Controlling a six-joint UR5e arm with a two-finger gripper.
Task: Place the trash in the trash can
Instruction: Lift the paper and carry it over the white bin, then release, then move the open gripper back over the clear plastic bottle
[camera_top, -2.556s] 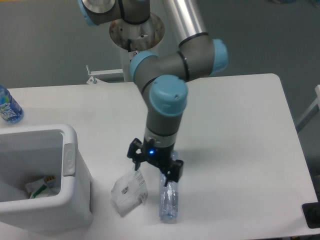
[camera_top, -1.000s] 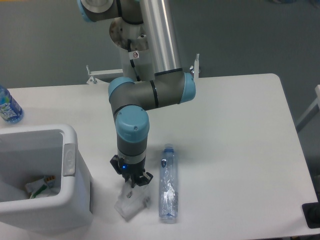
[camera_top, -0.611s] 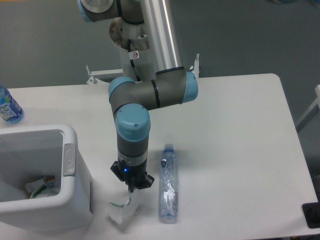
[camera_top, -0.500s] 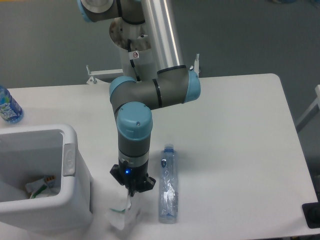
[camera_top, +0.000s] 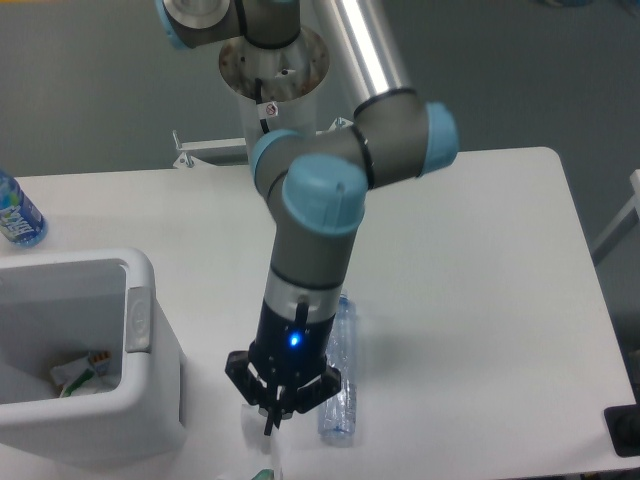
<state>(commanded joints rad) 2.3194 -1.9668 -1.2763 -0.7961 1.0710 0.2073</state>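
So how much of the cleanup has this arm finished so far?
Some wrappers already lie in the trash can. The gripper appears shut on the white packet, which hangs at the picture's bottom edge, mostly out of view, clear of the table. It is not over the can yet. The clear bottle lies on the table, waiting its turn.

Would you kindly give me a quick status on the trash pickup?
Gripper shut on packet, lifted, mostly out of frame. Clear bottle lying on the table beside the arm. Trash can to the left, path looks open.
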